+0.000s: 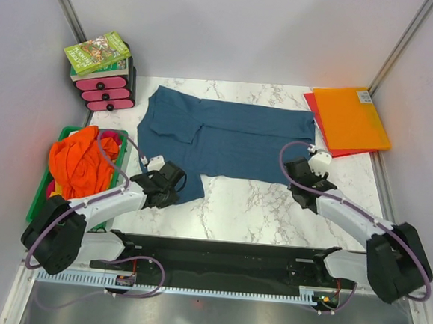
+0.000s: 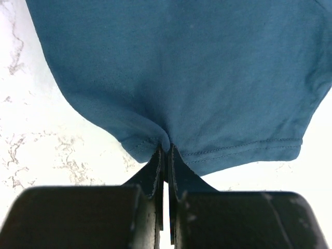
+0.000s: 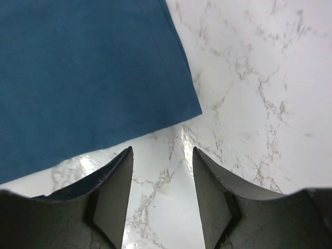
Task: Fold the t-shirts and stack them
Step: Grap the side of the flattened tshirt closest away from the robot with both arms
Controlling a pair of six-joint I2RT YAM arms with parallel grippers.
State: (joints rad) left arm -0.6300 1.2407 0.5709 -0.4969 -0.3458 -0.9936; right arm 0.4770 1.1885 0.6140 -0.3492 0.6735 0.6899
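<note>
Teal t-shirt (image 2: 197,67) hem pinched in left claw (image 2: 165,155).

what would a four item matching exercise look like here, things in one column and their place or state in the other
Column A
1. teal-blue t-shirt
2. orange t-shirts
3. left end effector
4. right end effector

Column B
a. open, above the bare marble table beside the shirt's corner
b. spread out in the middle of the table
c. bundled in the green bin
d. shut on a hem of the blue shirt

Pairs: 1-b, 2-c, 3-d, 4-a
</note>
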